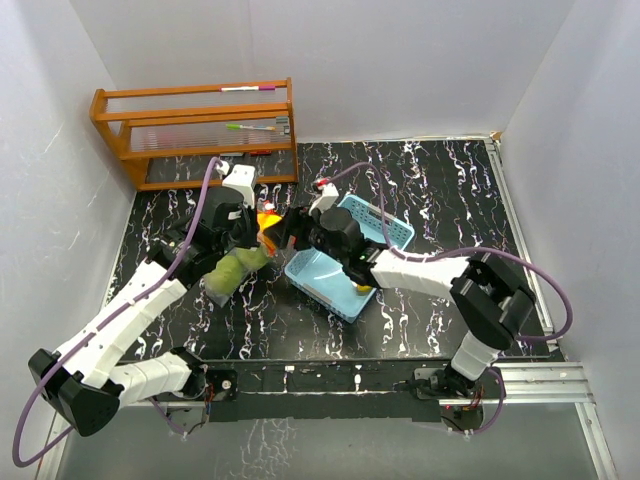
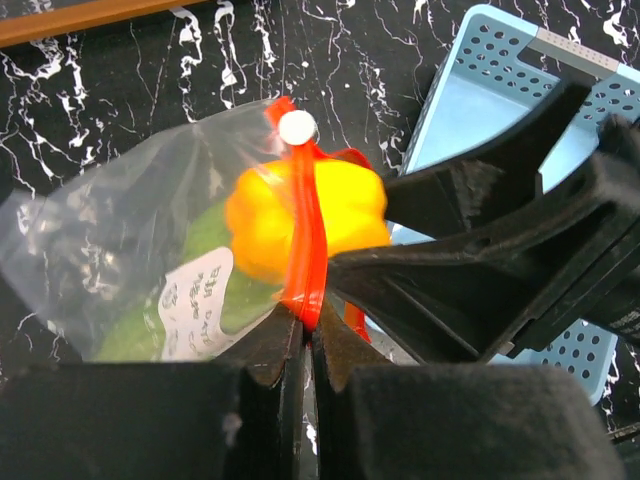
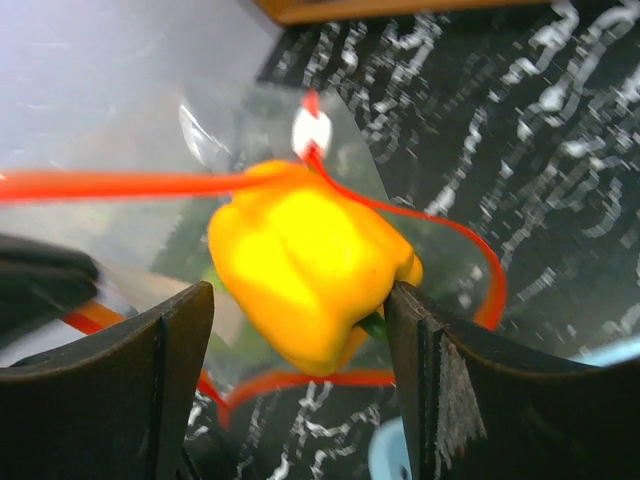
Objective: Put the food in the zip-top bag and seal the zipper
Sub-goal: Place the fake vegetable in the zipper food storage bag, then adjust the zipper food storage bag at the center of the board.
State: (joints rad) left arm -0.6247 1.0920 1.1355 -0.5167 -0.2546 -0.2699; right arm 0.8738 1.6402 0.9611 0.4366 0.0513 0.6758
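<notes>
Yellow food (image 3: 300,260) at mouth of zip-top bag (image 2: 120,240), grippers meeting there.
L gripper (image 2: 305,335) jaws pinched tight on zipper (image 2: 308,240), lower centre of L wrist view. R gripper (image 3: 300,310) jaws wide, either side of yellow food; can't tell if clamped. Both arms reach to centre of top view. Bag runs lower left to upper right, mouth toward blue tray (image 1: 375,225).

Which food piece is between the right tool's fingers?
The yellow pepper, gripped by the right tool at the zip-top bag's mouth. Two green pieces lie inside the bag; another yellowish piece sits in the blue tray.
</notes>
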